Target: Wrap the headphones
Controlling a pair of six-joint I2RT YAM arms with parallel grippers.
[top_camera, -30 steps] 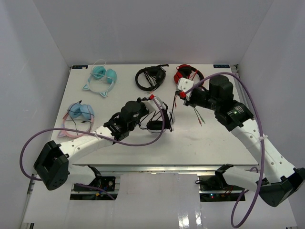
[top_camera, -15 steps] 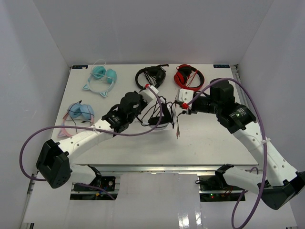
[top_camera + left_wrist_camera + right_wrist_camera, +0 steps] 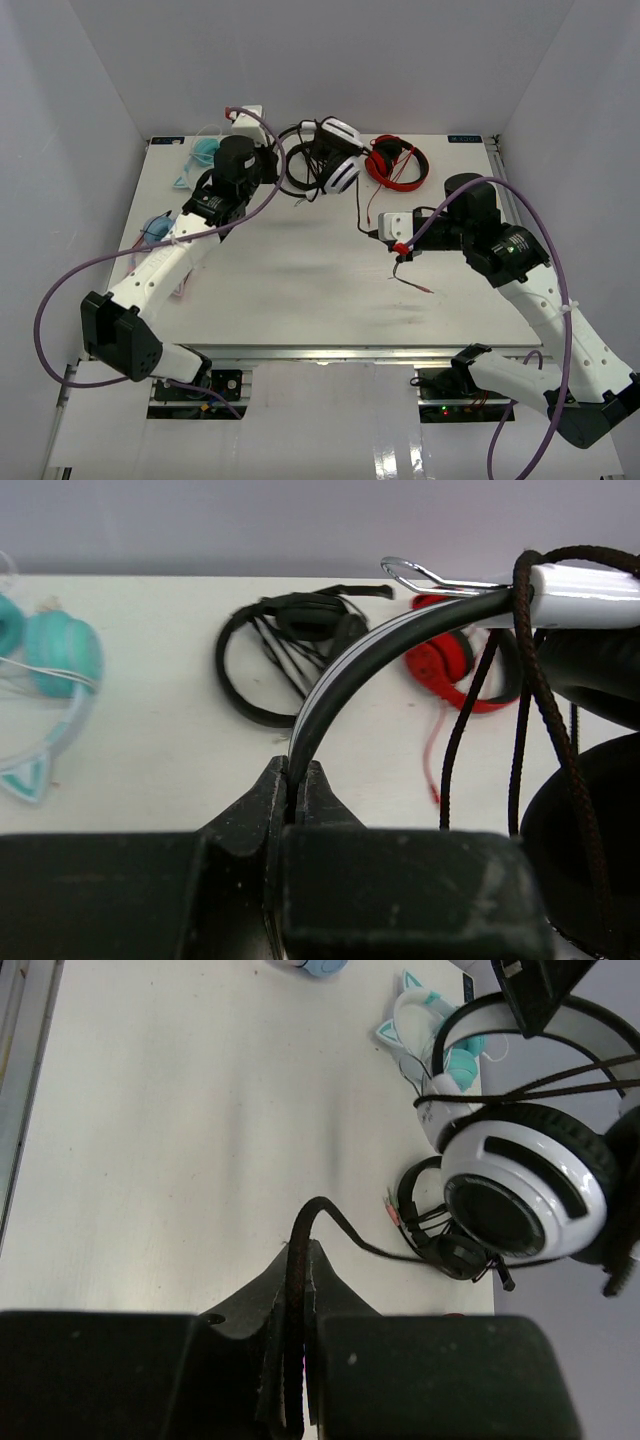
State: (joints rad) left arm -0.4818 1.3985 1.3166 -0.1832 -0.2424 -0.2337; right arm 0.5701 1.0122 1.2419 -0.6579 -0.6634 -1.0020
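Note:
The white headphones [image 3: 338, 160] with black cushions hang in the air above the back of the table. My left gripper [image 3: 278, 148] is shut on their headband [image 3: 380, 645], which rises from between its jaws. The thin black cable [image 3: 360, 205] runs down from the cups to my right gripper [image 3: 386, 228], which is shut on it [image 3: 300, 1250]. The cable's loose end with its plugs [image 3: 415, 285] hangs in the air. In the right wrist view one white-and-black cup [image 3: 525, 1190] shows with cable crossing it. Cable strands [image 3: 530, 680] hang beside the headband.
All-black headphones [image 3: 302, 168] and red-and-black headphones [image 3: 395, 160] lie at the back of the white table [image 3: 300, 280]. Teal cat-ear headphones [image 3: 205, 155] are at the back left, and a blue-and-pink pair [image 3: 160, 232] at the left edge. White walls enclose the table.
My left arm has lifted the headphones from the table's middle up and toward the back. My right gripper has drawn the cable nearer and lower, and the plug end now dangles above the table.

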